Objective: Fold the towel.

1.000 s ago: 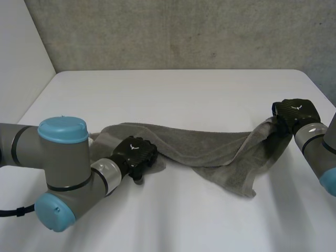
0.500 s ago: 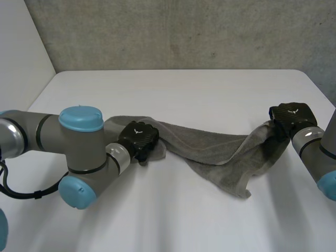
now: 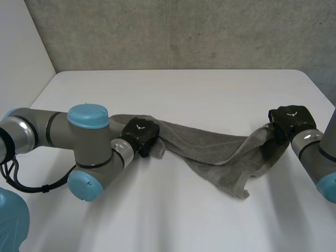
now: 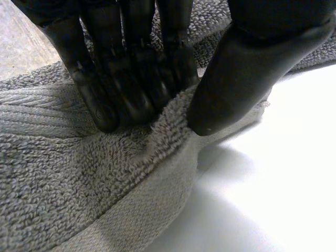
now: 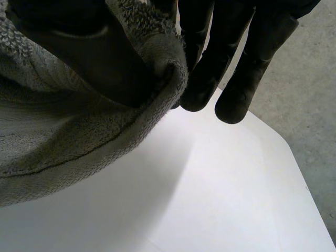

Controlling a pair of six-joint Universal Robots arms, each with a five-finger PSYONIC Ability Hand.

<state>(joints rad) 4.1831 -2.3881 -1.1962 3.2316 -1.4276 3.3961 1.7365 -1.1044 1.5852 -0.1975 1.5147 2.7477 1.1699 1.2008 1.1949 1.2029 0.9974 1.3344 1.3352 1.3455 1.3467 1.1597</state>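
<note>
Towel (image 3: 210,149) is the grey cloth you have strung across the middle of the white desk (image 3: 184,89). It is bunched into a long, rumpled band that runs from your left hand (image 3: 140,135) on the left to your right hand (image 3: 291,122) near the desk's right edge. Between the two hands it sags toward the near side. One loose flap trails down to a point on the desk, nearer the right hand than the left.

Your left hand is closed on the towel's left end. In the left wrist view the fingers (image 4: 126,89) press down on the terry from one side and the thumb (image 4: 241,73) from the other, pinching up a small ridge of cloth beside the hemmed edge.

Your right hand holds the right end. In the right wrist view a rolled edge of the towel is caught between thumb and fingers, and the cloth hangs from that grip, clear of the desk below it.

Your left arm (image 3: 79,142) reaches in from the near left, and a rough grey wall (image 3: 184,31) stands beyond the far edge of the desk.
</note>
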